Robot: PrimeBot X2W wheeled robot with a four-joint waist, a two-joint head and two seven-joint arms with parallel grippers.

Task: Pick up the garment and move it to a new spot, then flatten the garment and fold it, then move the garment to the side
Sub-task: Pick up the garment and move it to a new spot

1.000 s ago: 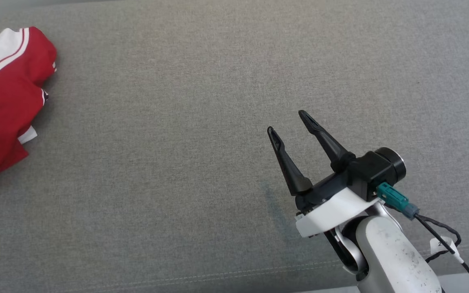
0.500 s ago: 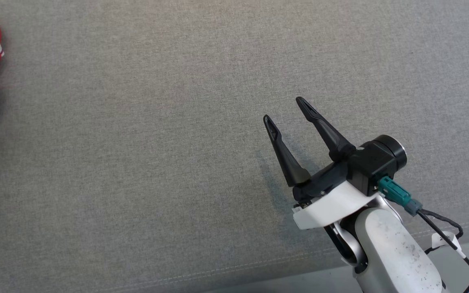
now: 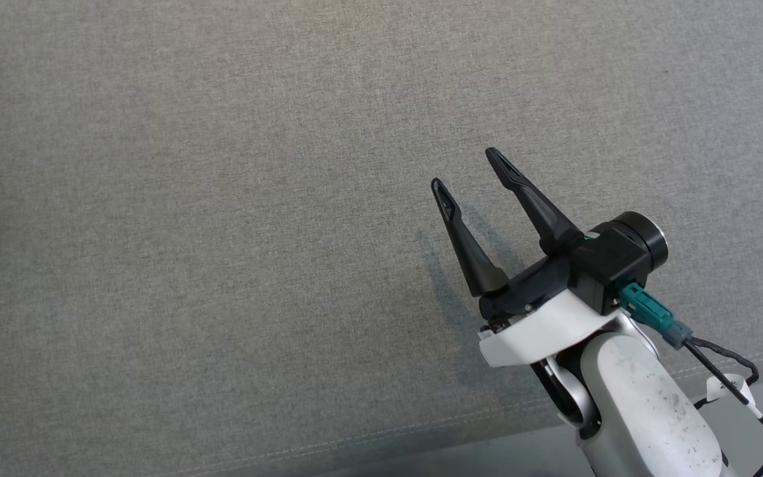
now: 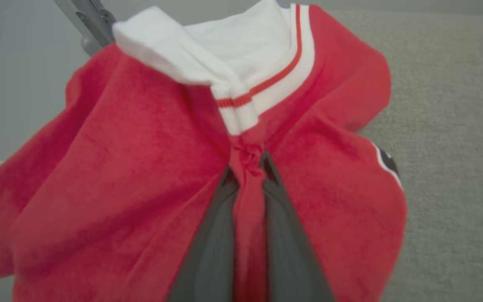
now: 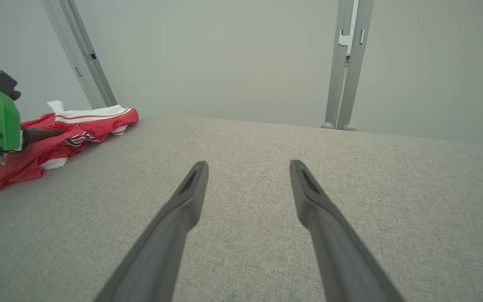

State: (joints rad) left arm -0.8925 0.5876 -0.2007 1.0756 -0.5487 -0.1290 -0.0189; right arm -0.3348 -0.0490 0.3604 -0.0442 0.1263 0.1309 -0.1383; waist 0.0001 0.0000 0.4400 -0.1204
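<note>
Pinching a bunched fold of red cloth just below the white striped collar, the left gripper (image 4: 248,161) has the garment (image 4: 111,176) clamped tight between its fingers. The jersey lies crumpled at the left end of the grey cushion (image 3: 222,252). Well apart from it, the right gripper (image 3: 462,169) hovers over bare fabric, fingers spread wide.

Broad grey woven-fabric surface (image 5: 392,188) spreads under and ahead of the right gripper (image 5: 247,163), and a pale stitched seam (image 3: 381,434) runs back by its wrist. Beyond the fingertips there's a plain pale grey wall (image 5: 224,54), evenly lit, with two upright silver metal posts (image 5: 346,63) against it, one ahead-right, one far left.
</note>
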